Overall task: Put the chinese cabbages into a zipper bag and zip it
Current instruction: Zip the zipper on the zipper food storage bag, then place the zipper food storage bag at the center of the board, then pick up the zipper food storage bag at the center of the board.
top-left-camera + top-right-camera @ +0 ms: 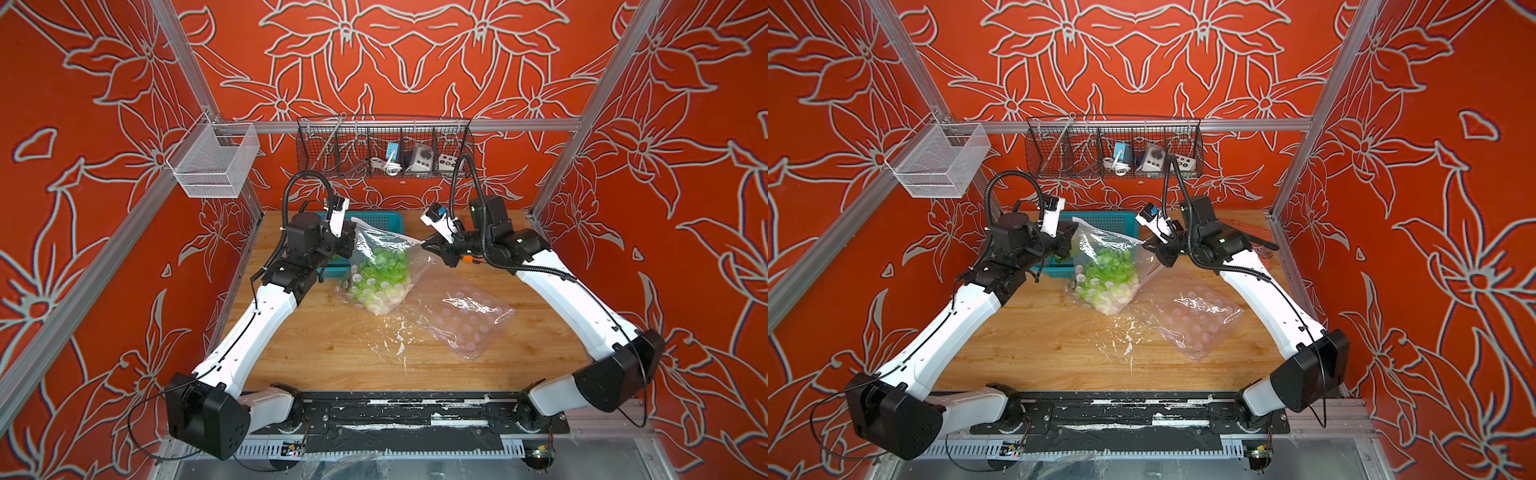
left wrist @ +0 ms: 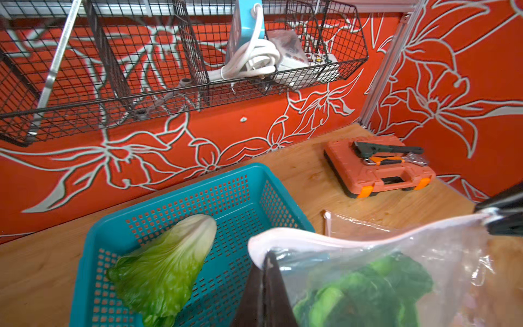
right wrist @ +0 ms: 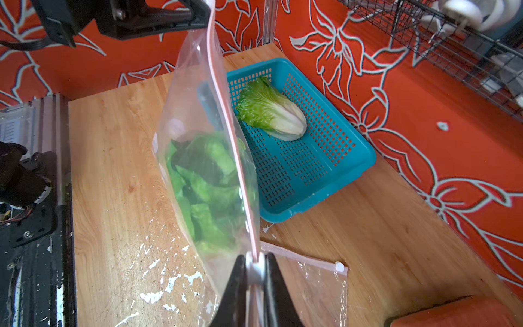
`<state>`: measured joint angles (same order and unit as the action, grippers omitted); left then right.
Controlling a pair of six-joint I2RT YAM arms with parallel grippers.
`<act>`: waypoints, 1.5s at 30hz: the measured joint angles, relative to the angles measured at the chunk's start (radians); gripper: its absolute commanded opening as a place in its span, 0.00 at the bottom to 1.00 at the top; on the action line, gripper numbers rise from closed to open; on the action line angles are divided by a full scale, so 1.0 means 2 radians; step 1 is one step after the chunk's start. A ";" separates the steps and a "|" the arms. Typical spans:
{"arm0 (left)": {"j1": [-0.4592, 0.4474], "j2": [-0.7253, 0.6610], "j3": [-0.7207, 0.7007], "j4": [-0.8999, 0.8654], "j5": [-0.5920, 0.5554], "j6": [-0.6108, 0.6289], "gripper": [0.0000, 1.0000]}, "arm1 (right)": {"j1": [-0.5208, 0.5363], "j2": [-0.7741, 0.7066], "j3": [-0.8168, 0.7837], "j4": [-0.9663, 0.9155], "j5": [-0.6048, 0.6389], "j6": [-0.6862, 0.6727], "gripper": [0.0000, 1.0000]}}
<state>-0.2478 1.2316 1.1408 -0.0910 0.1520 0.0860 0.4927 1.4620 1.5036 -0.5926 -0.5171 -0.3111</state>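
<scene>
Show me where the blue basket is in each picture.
Top view: basket at the back, partly behind the bag.
Top view: basket likewise at the back, behind the bag.
Left wrist: basket beside the bag, one cabbage inside.
Right wrist: basket beyond the bag, cabbage inside.
Shared landmark: the bag of greens.

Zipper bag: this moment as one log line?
left gripper: shut on zipper bag | right gripper: shut on its slider | one chinese cabbage: in teal basket
</scene>
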 measured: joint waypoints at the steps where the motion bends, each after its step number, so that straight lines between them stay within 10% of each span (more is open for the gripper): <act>1: 0.000 0.000 -0.002 0.000 -0.009 0.003 0.00 | -0.001 -0.002 -0.002 0.000 0.001 0.002 0.08; 10: 0.006 0.000 -0.005 0.000 -0.043 0.013 0.00 | -0.006 -0.002 -0.011 0.002 0.013 0.011 0.11; 15: 0.014 0.001 -0.005 0.000 -0.052 0.011 0.00 | -0.009 -0.002 -0.013 0.005 0.025 0.030 0.54; 19: 0.026 0.001 -0.017 0.013 -0.050 -0.010 0.02 | -0.021 -0.005 -0.035 0.041 0.045 0.101 0.65; 25: 0.087 0.014 -0.038 0.010 -0.027 -0.087 0.31 | -0.033 -0.004 -0.162 0.137 0.015 0.232 0.95; 35: 0.169 -0.026 -0.138 0.032 0.138 -0.234 0.56 | 0.011 0.056 -0.204 0.261 -0.035 0.352 0.93; 45: 0.158 -0.061 -0.256 0.134 0.223 -0.306 0.50 | 0.060 0.166 -0.117 0.327 -0.047 0.363 0.73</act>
<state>0.0677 1.1088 0.6285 0.1776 0.5987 -0.5255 0.6132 1.7939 1.2690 0.0616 -0.6113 0.4149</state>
